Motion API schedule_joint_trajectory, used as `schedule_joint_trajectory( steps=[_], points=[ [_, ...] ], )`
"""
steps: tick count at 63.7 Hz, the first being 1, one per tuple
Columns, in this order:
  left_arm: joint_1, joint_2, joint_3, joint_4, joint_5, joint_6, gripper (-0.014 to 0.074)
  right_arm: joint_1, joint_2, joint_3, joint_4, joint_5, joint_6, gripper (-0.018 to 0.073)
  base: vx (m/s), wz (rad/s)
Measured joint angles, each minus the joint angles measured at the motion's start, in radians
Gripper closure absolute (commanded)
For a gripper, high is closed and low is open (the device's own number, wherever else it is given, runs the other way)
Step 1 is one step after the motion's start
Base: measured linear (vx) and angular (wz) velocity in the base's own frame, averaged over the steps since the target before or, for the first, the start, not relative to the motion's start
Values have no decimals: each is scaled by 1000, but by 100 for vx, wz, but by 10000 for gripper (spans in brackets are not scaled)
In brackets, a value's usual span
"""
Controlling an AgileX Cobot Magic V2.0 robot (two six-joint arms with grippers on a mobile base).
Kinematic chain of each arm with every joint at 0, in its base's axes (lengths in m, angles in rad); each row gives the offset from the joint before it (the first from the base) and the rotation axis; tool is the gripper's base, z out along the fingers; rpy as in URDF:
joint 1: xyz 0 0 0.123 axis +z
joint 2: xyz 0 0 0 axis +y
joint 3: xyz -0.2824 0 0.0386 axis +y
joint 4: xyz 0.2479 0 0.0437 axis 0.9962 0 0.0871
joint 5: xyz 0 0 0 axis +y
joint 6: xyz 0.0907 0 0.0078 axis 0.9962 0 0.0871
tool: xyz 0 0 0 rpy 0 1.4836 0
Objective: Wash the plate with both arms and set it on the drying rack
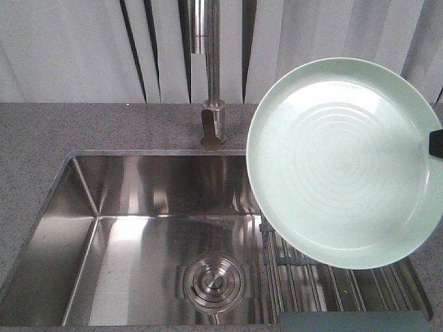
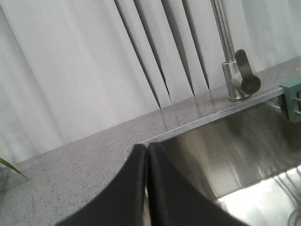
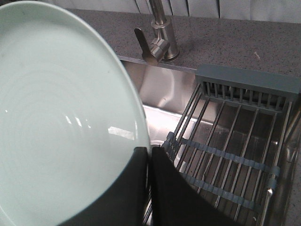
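The plate [image 1: 342,162], probably stiff, slippery and breakable, hangs tilted above the drying rack [image 3: 249,80], clamped at its rim, the sensible hold, by the right tool [image 3: 149,150], while the left tool [image 2: 146,149] is pressed together on nothing.

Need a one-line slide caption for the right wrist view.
Right gripper pinching the rim of the round pale mint-green plate, metal-rod drying rack with grey-teal ends in the steel sink beyond.
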Motion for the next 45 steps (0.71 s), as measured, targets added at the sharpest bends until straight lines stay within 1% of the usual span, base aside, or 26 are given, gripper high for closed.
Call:
schedule_joint_trajectory(
  steps=[45],
  points=[
    [0,0,0,0,0,0,603,0,0,0,0,0,0,566,1,-1]
  ],
)
